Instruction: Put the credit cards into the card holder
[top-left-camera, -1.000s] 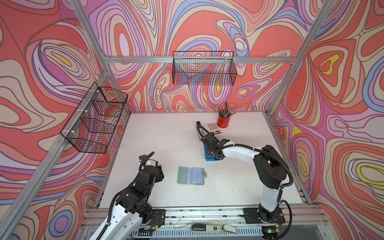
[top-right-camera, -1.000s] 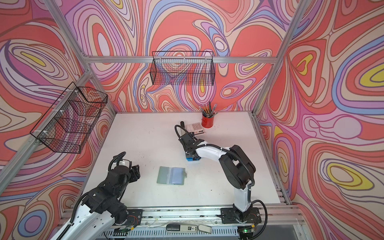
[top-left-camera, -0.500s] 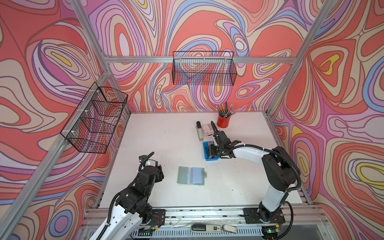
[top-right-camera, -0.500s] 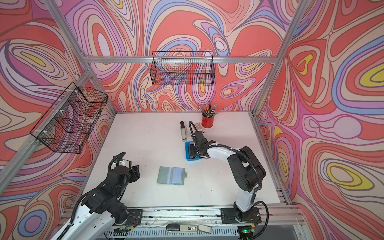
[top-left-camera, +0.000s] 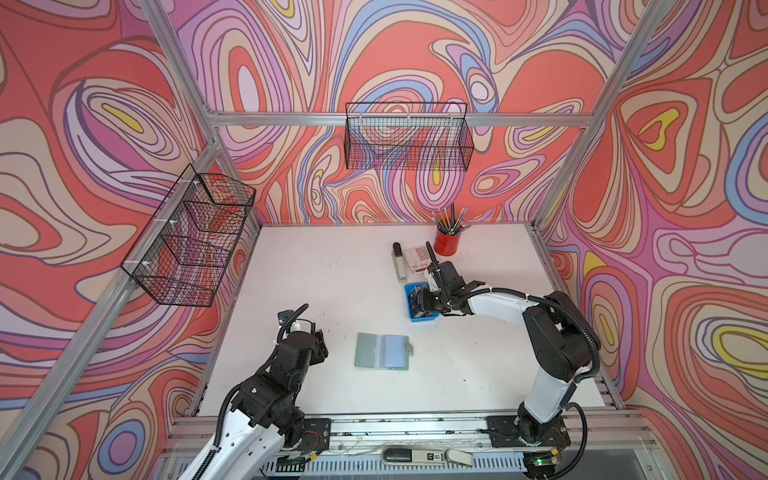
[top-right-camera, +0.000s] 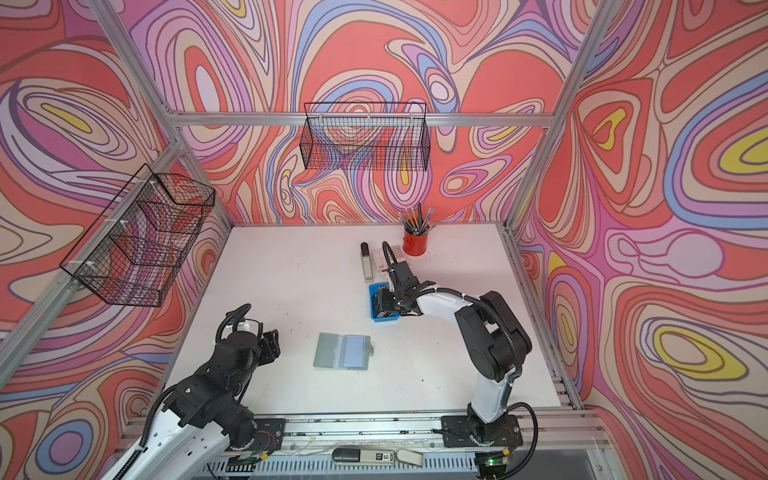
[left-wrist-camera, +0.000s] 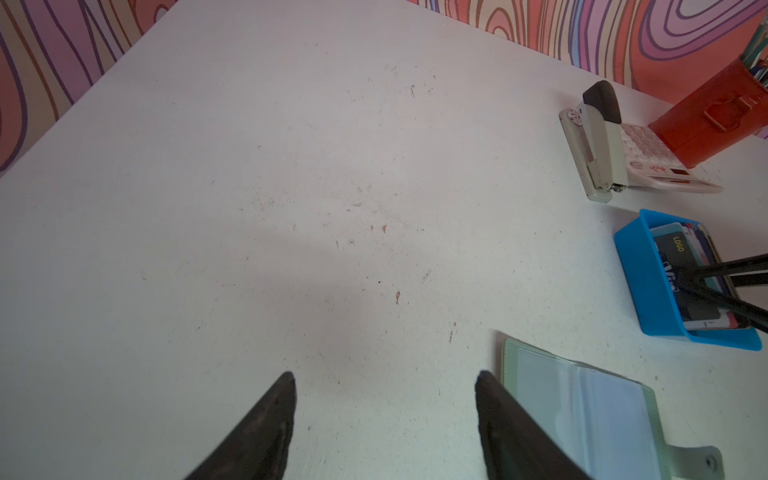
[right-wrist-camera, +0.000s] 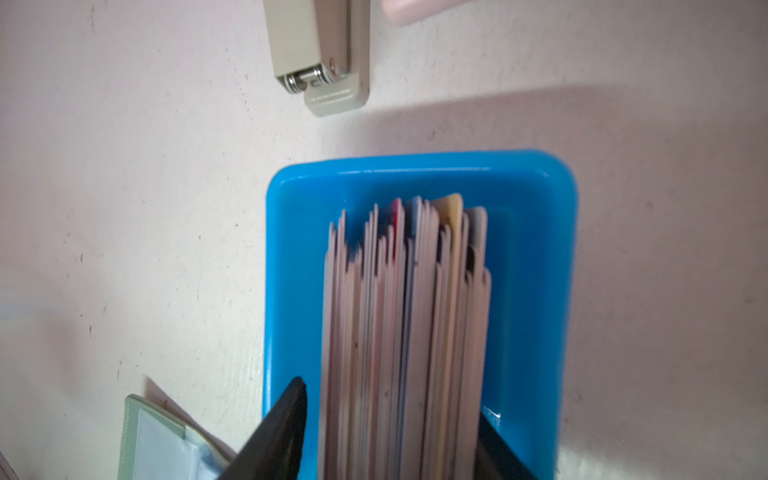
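The right gripper (right-wrist-camera: 390, 399) straddles the credit cards (right-wrist-camera: 407, 311), its jaws parted wider than the stack. One finger stands clear of it; the other may be touching, but blur hides that. The cards stand on edge in the blue tray (right-wrist-camera: 532, 249), with room to each side wall. The card holder (top-left-camera: 383, 350) lies open near the tray's corner, not touching it. The left gripper (left-wrist-camera: 384, 399) is partly open and empty over the bare table (left-wrist-camera: 291, 166), just beside the card holder.
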